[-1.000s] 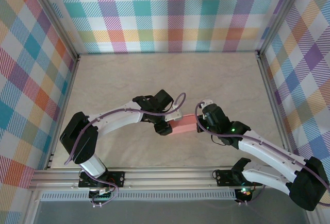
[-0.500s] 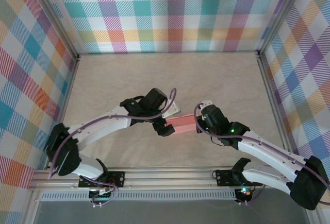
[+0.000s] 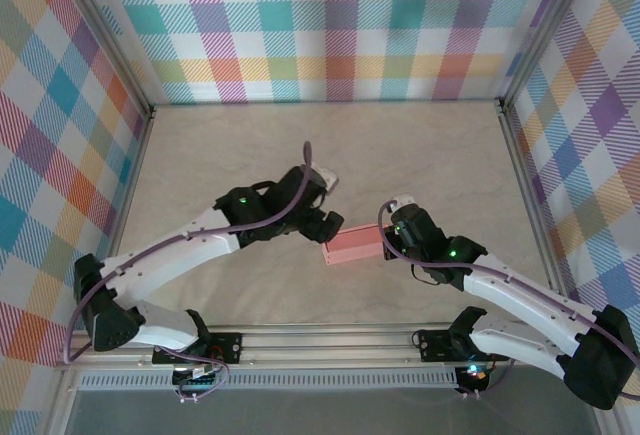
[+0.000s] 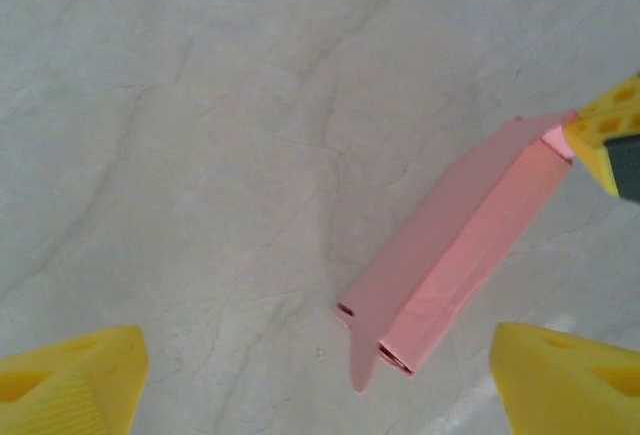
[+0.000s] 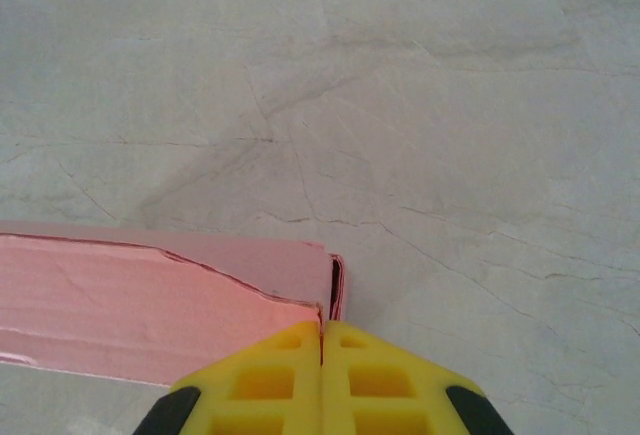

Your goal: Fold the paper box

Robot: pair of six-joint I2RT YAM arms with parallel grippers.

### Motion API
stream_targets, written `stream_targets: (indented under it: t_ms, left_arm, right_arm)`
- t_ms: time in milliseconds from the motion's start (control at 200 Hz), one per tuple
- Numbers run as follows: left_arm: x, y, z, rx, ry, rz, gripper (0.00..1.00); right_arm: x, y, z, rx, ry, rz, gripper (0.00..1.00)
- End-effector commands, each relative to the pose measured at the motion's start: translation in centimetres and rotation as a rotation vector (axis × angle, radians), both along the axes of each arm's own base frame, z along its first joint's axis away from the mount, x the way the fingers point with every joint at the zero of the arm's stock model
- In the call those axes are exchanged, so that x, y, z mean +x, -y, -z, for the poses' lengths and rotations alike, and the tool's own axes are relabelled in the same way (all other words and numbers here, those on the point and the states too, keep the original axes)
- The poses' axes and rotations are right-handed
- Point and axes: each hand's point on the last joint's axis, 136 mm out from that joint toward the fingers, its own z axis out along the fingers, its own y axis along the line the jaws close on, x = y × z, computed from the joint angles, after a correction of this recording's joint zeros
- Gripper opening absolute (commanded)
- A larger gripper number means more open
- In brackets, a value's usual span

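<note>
Top external view puts the paper box (image 3: 350, 247) above the pale marbled surface (image 3: 250, 155), slightly right of centre and between my two arms, held up as a narrow salmon-pink box with raised sides that runs left to right. The right gripper (image 3: 386, 245) sits at the box's right end. On the right wrist camera I see its yellow fingers (image 5: 270, 375) pressed together, with the box's torn-looking top edge running straight into the seam between them, so I read it as clamped on that end corner of the card.

The left gripper (image 3: 328, 223) hangs just past the box's left end. Its wrist camera shows the two yellow fingertips (image 4: 70, 375) spread wide at the bottom corners of the frame, nothing between them but bare surface. From there the box lies diagonally ahead, one darker panel off the surface with the rest of the folded body, and clear of both fingertips.
</note>
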Motion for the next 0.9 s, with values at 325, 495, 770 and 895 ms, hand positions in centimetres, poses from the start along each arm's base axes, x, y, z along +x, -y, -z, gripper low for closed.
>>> stream_targets:
  t_ms: [325,495,770,895]
  left_arm:
    - [-2.4,-0.4,4.4,0.146,-0.196,-0.03,0.52]
    - [-2.2,-0.8,5.4,0.185,-0.204,-0.049,0.43]
    - [-1.2,-0.5,6.2,0.214,-0.173,-0.066,0.36]
    - [-1.2,-0.1,6.8,0.219,-0.187,-0.056,0.34]
  right_arm:
    - [-0.6,0.2,0.1,0.01,-0.049,0.027,0.0]
    - [-0.7,0.3,-0.1,0.009,-0.049,0.026,0.0]
    - [-0.9,0.1,0.0,0.021,-0.052,0.016,0.0]
    - [-0.8,0.0,-0.1,0.025,-0.051,0.015,0.0]
